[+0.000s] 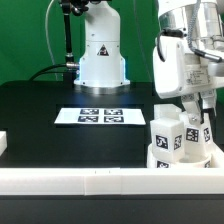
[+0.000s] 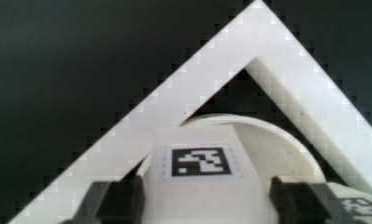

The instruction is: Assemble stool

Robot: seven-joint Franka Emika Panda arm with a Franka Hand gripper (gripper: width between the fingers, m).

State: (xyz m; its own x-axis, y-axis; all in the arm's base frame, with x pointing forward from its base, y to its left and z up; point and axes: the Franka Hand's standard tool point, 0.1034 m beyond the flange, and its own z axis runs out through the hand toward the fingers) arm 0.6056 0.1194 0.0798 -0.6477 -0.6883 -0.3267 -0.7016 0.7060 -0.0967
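The round white seat [image 1: 183, 157] lies at the exterior view's lower right, against the rail's corner. Three white tagged legs stand on it: two free [image 1: 162, 136], one [image 1: 191, 135] under my gripper [image 1: 193, 120]. In the wrist view this leg [image 2: 204, 160] shows a square tag on its face and fills the gap between my two dark fingers [image 2: 115, 202]. The gripper [image 2: 209, 206] is shut on it. The seat's rounded edge [image 2: 254, 126] shows just beyond the leg. A third leg shows behind the front left one.
The long white rail [image 1: 90, 181] runs along the front and turns back at the right; its corner [image 2: 257, 22] forms a white V in the wrist view. The marker board [image 1: 100, 116] lies mid-table. A small white block [image 1: 3, 143] sits at the left edge.
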